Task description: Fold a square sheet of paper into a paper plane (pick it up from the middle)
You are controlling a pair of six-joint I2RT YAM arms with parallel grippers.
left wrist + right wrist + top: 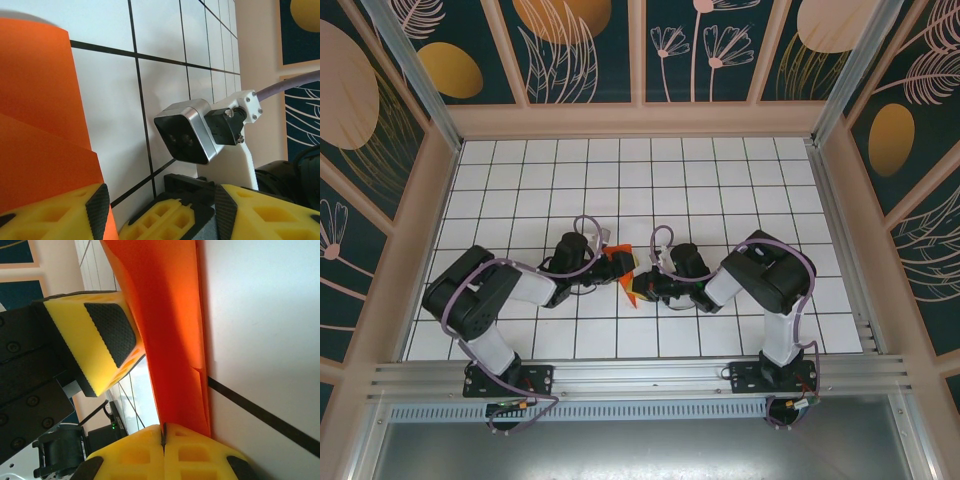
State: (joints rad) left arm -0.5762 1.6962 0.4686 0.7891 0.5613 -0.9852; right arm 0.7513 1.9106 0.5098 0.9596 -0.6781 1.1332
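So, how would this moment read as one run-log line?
stage: mid-fold | right gripper: shut on orange paper | left gripper: open, finger beside paper

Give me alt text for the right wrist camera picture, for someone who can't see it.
The shut right pincer grips the lower end of the folded orange paper, which runs up to the top of the frame. The left pincer's black-padded yellow finger sits close against its left side; the white tiled table lies on the right.
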